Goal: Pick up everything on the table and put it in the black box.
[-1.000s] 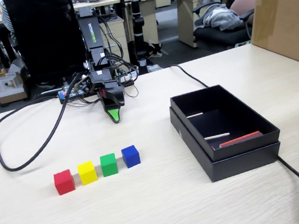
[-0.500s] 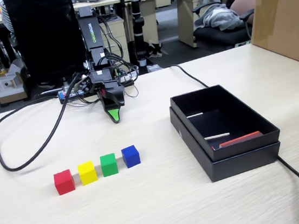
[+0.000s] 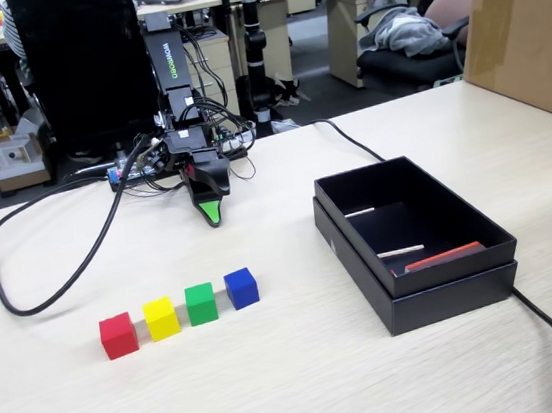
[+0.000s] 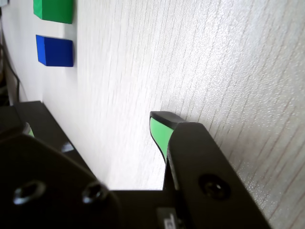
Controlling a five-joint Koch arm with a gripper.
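Only the wrist view shows the hand (image 4: pixel 159 125) perhaps parted.

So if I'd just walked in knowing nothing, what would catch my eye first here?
Probably the row of four bright cubes on the table in the fixed view: red cube, yellow cube, green cube, blue cube. Behind them the gripper points down at the table, and right of them sits the open black box.

The pale wood-grain table (image 3: pixel 305 364) carries a row of four cubes near its front-left edge: red cube (image 3: pixel 119 336), yellow cube (image 3: pixel 162 318), green cube (image 3: pixel 201 303), blue cube (image 3: pixel 241 287). The black box (image 3: pixel 413 240) sits toward the right edge; a black cable (image 3: pixel 54 289) loops along the left edge
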